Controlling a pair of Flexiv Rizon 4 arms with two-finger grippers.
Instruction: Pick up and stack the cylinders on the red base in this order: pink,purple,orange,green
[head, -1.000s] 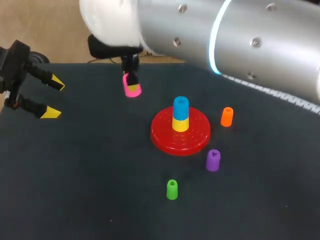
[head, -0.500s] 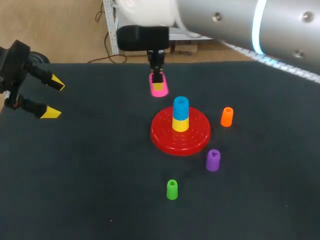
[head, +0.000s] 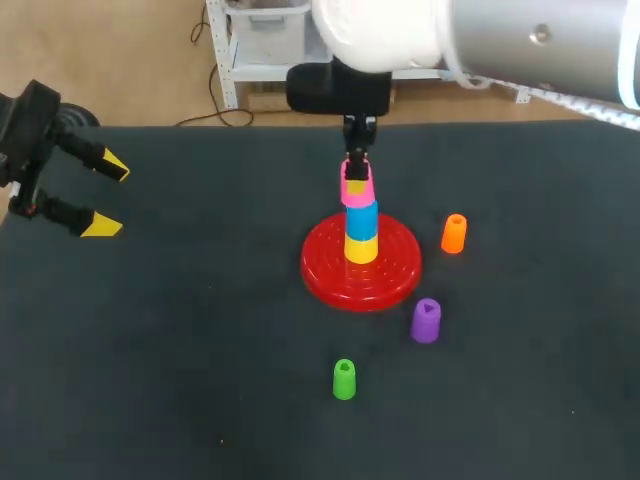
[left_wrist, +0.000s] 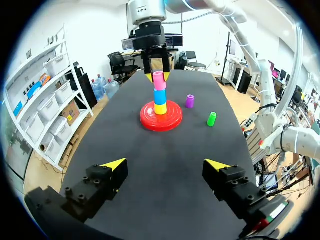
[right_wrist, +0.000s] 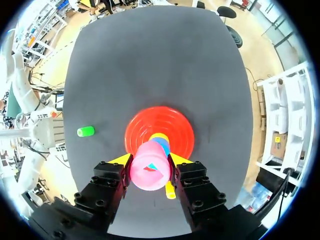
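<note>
My right gripper (head: 356, 176) is shut on the pink cylinder (head: 357, 187), holding it just above the blue cylinder (head: 361, 216), which sits on a yellow one (head: 361, 247) at the middle of the red base (head: 392, 277). From the right wrist, the pink cylinder (right_wrist: 149, 171) fills the gap of that gripper (right_wrist: 149, 164) over the red base (right_wrist: 177, 131). The orange cylinder (head: 454, 233), purple cylinder (head: 426, 320) and green cylinder (head: 344, 379) stand on the table around the base. My left gripper (head: 105, 195) stands open at the table's left edge, holding nothing.
The dark table (head: 180, 340) has wide free room to the left of the base and along the front. In the left wrist view my left gripper (left_wrist: 165, 170) looks across at the base (left_wrist: 150, 119), the purple cylinder (left_wrist: 190, 101) and the green cylinder (left_wrist: 212, 119).
My right arm has carried the pink cylinder rightward from the back left of the table to a spot directly above the blue cylinder. The left arm has kept still.
</note>
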